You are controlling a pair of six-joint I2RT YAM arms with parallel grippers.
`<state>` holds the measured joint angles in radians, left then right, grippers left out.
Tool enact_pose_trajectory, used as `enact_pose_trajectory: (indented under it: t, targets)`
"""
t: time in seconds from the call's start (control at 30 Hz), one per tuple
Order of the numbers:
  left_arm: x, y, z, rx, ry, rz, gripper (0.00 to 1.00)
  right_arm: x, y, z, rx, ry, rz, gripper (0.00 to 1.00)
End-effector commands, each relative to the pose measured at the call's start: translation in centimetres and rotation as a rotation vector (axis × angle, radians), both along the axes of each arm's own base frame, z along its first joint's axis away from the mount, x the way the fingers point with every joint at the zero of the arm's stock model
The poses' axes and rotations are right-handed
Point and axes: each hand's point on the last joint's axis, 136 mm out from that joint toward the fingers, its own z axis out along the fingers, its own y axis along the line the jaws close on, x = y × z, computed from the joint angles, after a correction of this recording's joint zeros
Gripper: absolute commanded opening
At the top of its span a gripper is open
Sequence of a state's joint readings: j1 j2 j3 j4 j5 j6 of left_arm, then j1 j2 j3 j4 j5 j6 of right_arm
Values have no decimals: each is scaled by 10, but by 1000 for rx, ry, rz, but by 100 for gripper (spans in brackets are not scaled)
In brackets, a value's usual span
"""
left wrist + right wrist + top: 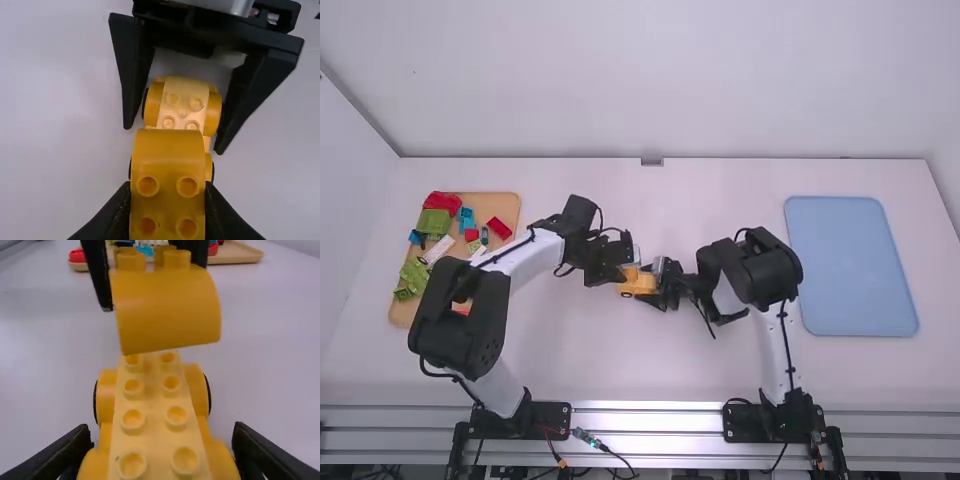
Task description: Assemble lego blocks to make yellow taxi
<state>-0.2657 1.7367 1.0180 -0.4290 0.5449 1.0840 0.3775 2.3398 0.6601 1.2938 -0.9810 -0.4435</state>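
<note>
Yellow plastic wheeled lego base (155, 420), pale studs on top, sits over the white table (650, 400), between the closing fingers of the right gripper (660, 284). Above the base's end toward the left arm, the left gripper (620, 272) pinches a curved orange-yellow studded block (165, 315). Left of the base lies a tan wooden tray (500, 204) of coloured blocks (435, 222); farther, to its right, a light-blue rectangular tray (850, 265).

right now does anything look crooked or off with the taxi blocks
Slightly: the curved yellow block in the left gripper looks tilted against the studded base. I see no obvious damage or spill.
</note>
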Motion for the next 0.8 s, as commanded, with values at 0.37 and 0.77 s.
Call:
enact_pose_trajectory:
  t: [0.37, 0.77]
  targets:
    - [-10, -20, 6, -10, -39, -78, 2, 2, -5, -23, -59, 56, -4, 69]
    - [-4, -25, -5, -46, -42, -33, 2, -1, -15, -21, -76, -33, -79, 55]
